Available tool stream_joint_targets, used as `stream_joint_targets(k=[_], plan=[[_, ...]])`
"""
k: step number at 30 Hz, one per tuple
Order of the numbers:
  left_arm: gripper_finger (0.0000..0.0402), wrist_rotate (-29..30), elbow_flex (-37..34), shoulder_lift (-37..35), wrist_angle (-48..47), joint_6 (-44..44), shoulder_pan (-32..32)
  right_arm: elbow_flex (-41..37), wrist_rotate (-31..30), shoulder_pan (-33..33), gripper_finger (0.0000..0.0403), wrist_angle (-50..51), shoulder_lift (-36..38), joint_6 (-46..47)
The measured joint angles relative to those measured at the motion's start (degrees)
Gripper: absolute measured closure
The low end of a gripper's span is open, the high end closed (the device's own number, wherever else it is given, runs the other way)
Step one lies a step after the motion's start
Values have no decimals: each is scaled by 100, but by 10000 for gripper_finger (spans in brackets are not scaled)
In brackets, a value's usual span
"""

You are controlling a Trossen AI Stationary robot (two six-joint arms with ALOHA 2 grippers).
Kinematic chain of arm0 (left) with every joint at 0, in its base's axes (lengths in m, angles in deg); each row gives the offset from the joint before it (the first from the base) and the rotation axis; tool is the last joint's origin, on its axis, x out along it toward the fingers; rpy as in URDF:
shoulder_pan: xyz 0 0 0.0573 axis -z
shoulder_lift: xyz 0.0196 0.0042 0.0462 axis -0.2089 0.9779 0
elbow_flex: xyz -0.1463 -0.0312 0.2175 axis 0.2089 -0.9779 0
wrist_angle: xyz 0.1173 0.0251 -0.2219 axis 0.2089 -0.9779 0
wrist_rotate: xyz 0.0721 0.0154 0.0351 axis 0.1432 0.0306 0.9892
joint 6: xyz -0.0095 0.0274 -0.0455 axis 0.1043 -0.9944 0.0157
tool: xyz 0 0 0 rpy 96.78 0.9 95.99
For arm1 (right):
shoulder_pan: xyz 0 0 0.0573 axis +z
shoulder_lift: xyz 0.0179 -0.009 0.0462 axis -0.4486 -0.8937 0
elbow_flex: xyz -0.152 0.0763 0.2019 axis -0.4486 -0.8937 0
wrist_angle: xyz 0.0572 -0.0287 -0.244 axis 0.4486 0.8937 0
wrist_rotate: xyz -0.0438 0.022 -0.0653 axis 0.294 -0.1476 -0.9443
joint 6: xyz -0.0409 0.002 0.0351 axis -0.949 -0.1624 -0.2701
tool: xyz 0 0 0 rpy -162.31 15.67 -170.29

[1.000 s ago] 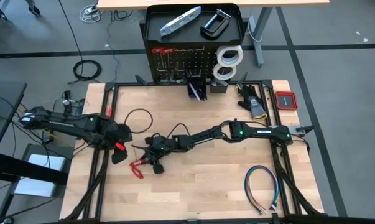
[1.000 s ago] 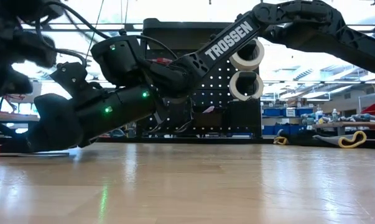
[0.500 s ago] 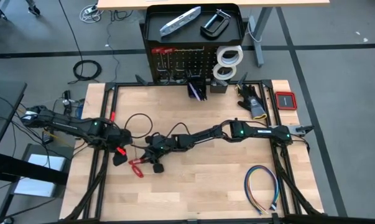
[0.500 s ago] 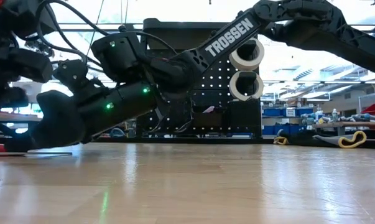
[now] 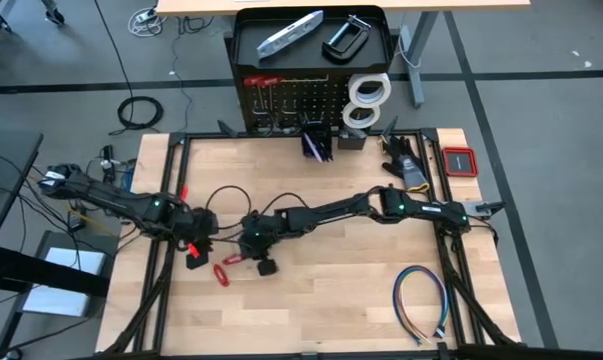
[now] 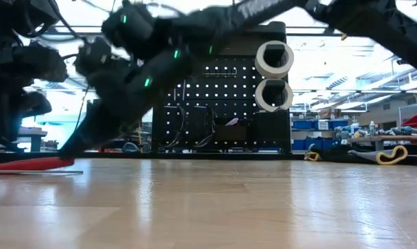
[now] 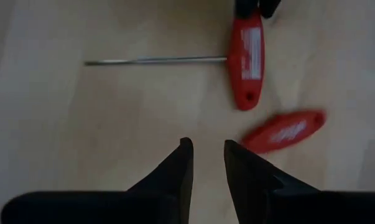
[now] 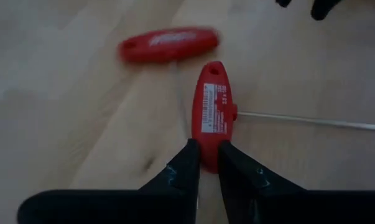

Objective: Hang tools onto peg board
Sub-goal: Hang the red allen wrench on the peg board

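Left gripper [image 5: 194, 250], jaws slightly parted, empty, hovers beside two red-handled tools on table. Right gripper [image 8: 204, 163], narrowing over last second, now pinches end of red T-handle driver [image 8: 211, 112]; second red handle [image 8: 168, 43] lies just beyond. Peg board [image 5: 301, 95] well away behind; lift and hanging remain.

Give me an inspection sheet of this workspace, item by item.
Surface: wooden table, black frame around it.
Job's things: two red T-handle tools lying together on the table; peg board at the back with tape rolls; bar tool and C-clamp on its top.
Clutter: multicoloured wire loop, red case.
Hands: right hand closed on one red handle; left hand empty, fingers slightly apart, hovering nearby.
Cables: black loop on the floor.
Surroundings: grey floor, floor cables.
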Motion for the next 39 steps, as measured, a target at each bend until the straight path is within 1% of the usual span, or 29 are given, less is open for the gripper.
stream_joint_targets(k=[4, 7, 9, 12, 15, 20, 23, 28, 34, 39], plan=[[305, 131, 0, 350, 869, -219, 220, 2, -55, 230, 337, 1238, 511, -415], [305, 351, 0, 659, 1458, -713, 345, 2, -522, 448, 334, 2234, 896, -531], [305, 560, 0, 891, 1804, -1224, 401, 3, -939, 610, 332, 2713, 1125, -521], [305, 768, 0, 1184, 2391, -2035, 440, 4, -1474, 871, 330, 3149, 1400, -355], [305, 942, 2, 1438, 2749, -2550, 454, 4, -1844, 1148, 329, 3425, 1562, -116], [305, 1128, 125, 1902, 2600, -2944, 452, 9, -2415, 1539, 329, 3579, 1646, 160], [305, 1187, 294, 2261, 2398, -3243, 452, 9, -2612, 1703, 329, 3623, 1646, 182], [305, 1452, 634, 2808, 2054, -3832, 450, 9, -2686, 1831, 329, 3617, 1644, 333], [305, 1260, 926, 3409, 1706, -4221, 444, 9, -2699, 1885, 329, 3663, 1642, 354], [305, 1263, 992, 3720, 1753, -4322, 436, 9, -2697, 1890, 329, 3666, 1639, 354]])
